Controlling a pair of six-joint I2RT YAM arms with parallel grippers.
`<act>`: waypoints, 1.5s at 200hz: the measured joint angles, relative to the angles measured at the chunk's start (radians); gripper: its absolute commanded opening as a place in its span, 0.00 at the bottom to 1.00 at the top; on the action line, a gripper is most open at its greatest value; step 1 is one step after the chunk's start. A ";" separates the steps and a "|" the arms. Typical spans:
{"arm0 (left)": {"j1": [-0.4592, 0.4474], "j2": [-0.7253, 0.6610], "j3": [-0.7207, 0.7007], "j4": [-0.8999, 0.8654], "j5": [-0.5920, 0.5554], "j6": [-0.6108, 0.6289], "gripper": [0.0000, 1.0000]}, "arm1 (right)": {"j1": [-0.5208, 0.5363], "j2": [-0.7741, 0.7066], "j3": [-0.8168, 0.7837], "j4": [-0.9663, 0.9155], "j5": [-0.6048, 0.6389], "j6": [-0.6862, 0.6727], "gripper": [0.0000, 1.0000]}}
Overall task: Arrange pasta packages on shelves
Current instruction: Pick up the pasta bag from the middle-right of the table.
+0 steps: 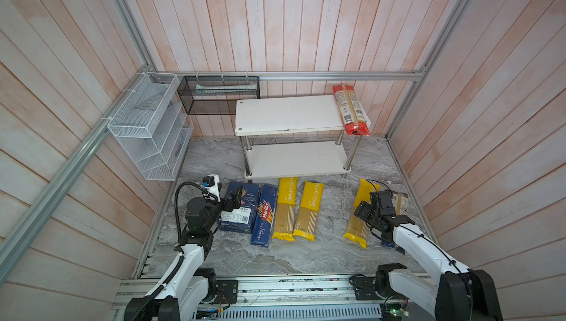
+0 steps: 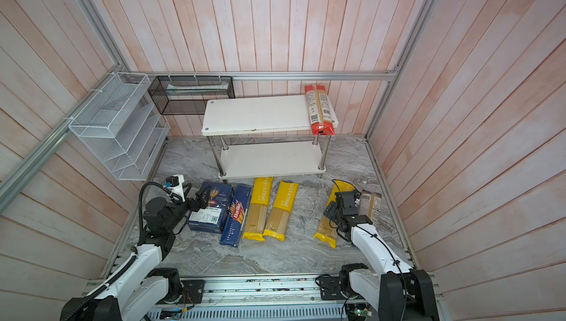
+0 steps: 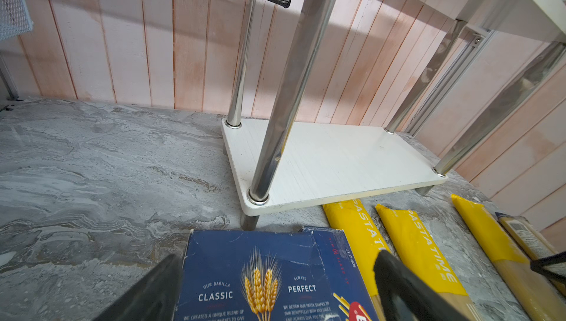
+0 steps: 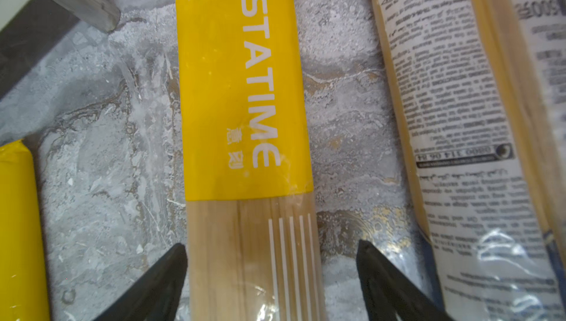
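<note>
The white two-tier shelves (image 1: 284, 114) stand at the back, and a red-ended bag (image 1: 351, 111) lies on the top board's right end. In front on the marble lie a blue Barilla box (image 1: 240, 212), a blue Barilla pack (image 1: 265, 215), two yellow PASTATIME bags (image 1: 286, 209) side by side, a third yellow bag (image 1: 358, 224) and a dark-ended clear bag (image 1: 401, 203). My left gripper (image 3: 275, 255) is open, held well above the box's far end. My right gripper (image 4: 271, 244) is open astride the third yellow bag (image 4: 245, 89), with a gap showing beside it.
A white wire-mesh organizer (image 1: 150, 126) hangs on the left wall and a black mesh basket (image 1: 219, 94) on the back rail. Wooden walls and aluminium frame posts close in the marble tabletop (image 1: 306, 255). The lower shelf board (image 3: 337, 157) holds nothing.
</note>
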 measured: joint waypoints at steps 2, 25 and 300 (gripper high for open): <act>0.000 0.000 0.000 0.000 0.000 0.000 1.00 | 0.000 0.002 0.000 0.001 0.000 0.000 0.88; 0.000 0.000 0.000 0.000 0.000 0.000 1.00 | -0.006 0.026 0.000 0.016 -0.003 0.000 0.91; 0.000 0.005 0.000 0.000 0.000 0.000 1.00 | -0.014 0.324 0.155 0.013 -0.075 -0.152 0.93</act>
